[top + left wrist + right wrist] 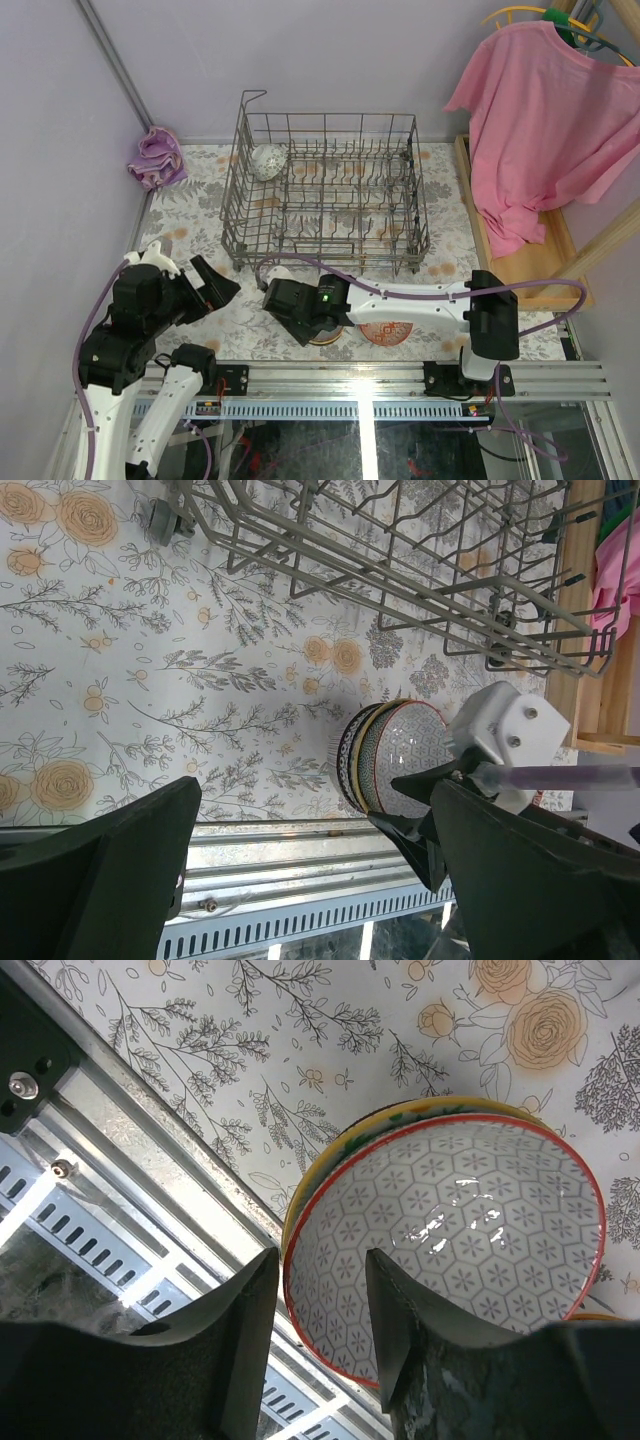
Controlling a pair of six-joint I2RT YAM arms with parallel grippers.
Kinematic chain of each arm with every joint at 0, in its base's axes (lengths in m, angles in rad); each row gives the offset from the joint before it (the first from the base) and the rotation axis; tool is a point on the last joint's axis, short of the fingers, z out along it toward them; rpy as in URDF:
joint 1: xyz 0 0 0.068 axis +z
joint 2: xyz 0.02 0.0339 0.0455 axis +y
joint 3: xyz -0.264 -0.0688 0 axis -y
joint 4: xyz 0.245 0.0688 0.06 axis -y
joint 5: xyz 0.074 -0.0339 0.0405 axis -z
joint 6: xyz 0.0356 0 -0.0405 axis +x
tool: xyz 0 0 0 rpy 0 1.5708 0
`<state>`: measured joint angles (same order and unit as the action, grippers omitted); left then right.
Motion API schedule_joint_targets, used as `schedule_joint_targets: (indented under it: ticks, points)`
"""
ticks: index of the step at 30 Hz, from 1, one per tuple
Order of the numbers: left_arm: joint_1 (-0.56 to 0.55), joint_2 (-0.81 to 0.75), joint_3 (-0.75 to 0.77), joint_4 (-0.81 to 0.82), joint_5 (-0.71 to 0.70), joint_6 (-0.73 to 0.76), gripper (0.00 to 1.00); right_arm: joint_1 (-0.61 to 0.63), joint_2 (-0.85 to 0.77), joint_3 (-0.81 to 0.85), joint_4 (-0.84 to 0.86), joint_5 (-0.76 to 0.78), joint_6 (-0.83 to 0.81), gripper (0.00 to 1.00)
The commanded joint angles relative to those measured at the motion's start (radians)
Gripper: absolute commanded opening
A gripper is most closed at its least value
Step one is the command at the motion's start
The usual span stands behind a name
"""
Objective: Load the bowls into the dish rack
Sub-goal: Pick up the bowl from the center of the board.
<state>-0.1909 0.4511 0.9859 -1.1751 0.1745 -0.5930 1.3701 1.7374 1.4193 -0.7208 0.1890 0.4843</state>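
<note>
Sitting at the near edge of the tabletop [150,660], close to the arm bases and apart from the dish rack [330,117], the stack of bowls [385,755] is where the work is. The top bowl [450,1230], red-rimmed with a grey hexagon pattern, nests in a yellow-rimmed bowl [420,1110], so only its thin lip stands free to be taken. That looks to be why the right gripper [320,1260] is set over that lip, one finger inside and one outside. Its jaws straddle the rim with a gap showing; whether they already pinch it I cannot tell. A rim pinch would suit lifting one bowl off without dragging its neighbours.

One pale bowl [267,160] stands on edge in the rack's far left corner, so I judge the loading barely begun. A red-patterned bowl [385,332] lies flat just beside the stack, under the right arm. The left gripper [290,795] hangs off to the left, jaws spread wide and empty, presumably to leave room.
</note>
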Motion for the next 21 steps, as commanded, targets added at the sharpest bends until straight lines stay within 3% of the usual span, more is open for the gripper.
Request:
schedule_joint_targets:
  ticks: [1, 10, 21]
  points:
    - [-0.005, 0.015, 0.0, 0.031, 0.061, 0.021, 1.0, 0.009, 0.013, 0.042, 0.018, -0.017, -0.019, 0.46]
    - [-0.005, 0.032, 0.012, 0.031, 0.06, 0.025, 1.0, 0.009, 0.015, 0.065, 0.026, -0.027, -0.034, 0.16]
    - [-0.005, 0.023, -0.005, 0.04, 0.063, 0.015, 1.0, 0.009, -0.024, 0.06, 0.041, -0.024, -0.033, 0.01]
